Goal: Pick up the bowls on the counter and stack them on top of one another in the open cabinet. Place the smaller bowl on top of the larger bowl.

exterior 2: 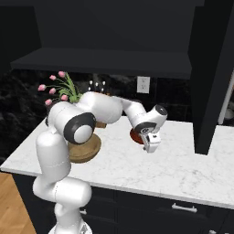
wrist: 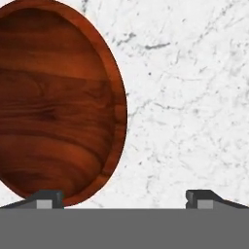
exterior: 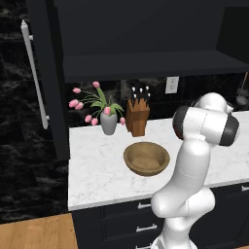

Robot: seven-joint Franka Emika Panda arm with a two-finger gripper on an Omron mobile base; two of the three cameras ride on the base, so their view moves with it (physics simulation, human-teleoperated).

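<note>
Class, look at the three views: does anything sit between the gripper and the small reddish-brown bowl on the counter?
Nothing visible does. The open gripper hangs just above the smaller bowl, with bare marble counter beside it. The larger bowl and vase sit well aside.

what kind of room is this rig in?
A rendered home kitchen, by the look of it: a marble counter over drawers, a knife block beside a vase of tulips, and a dark wall cabinet above.

Flat, even rendered light; dim dark cabinet (exterior: 146, 34); pictures sharp.
</note>
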